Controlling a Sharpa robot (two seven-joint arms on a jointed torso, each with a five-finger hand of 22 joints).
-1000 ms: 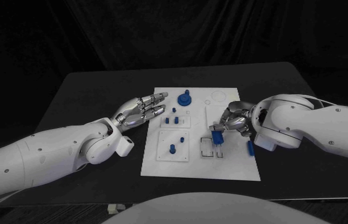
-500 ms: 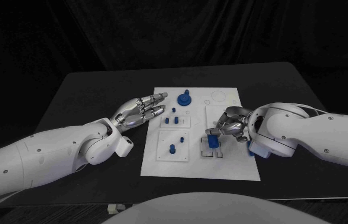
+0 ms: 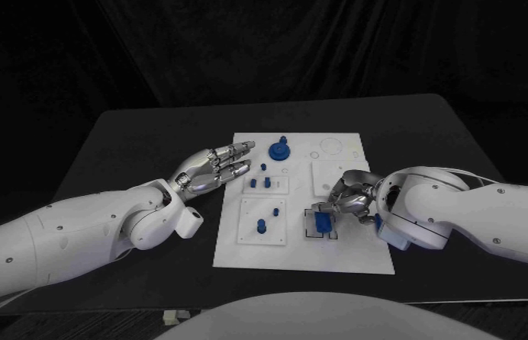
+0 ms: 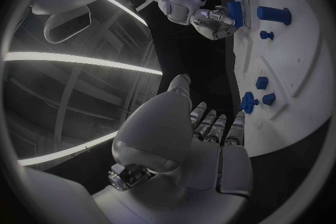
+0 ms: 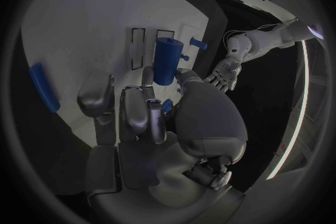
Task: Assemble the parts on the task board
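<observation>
The right hand (image 3: 350, 195) has moved slightly sideways over the task board (image 3: 352, 260), carrying a blue cylinder (image 3: 321, 219) to the black-outlined slots (image 3: 317, 224). Its fingers appear to grip the part at the top, though the contact is partly hidden. The seating step looks nearly done. The left hand (image 3: 211, 168) stays released, fingers spread, just beside the board's left edge.
</observation>
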